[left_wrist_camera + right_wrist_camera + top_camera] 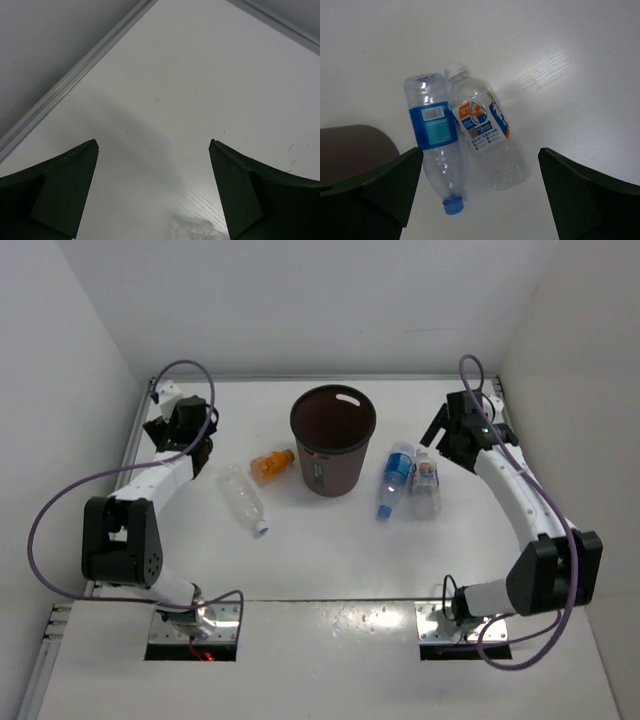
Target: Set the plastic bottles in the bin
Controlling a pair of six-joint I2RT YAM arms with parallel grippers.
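Note:
The dark brown bin (pixel 333 440) stands upright at the table's middle back. The orange bottle (pixel 272 464) lies just left of it, and the plain clear bottle (pixel 243 498) lies further left and nearer. The blue-labelled bottle (pixel 396 478) and the white-labelled bottle (pixel 427 483) lie side by side right of the bin. My right gripper (pixel 445 445) is open and empty, above and behind those two bottles, which show in the right wrist view, the blue-labelled (pixel 436 150) and the white-labelled (pixel 487 137). My left gripper (pixel 197 452) is open and empty, left of the orange bottle.
White walls close the table at the back and both sides. The left wrist view shows bare table, the wall's metal edge strip (pixel 75 80) and a bit of clear plastic (pixel 195 231) at the bottom. The bin's side (pixel 350 150) shows left in the right wrist view.

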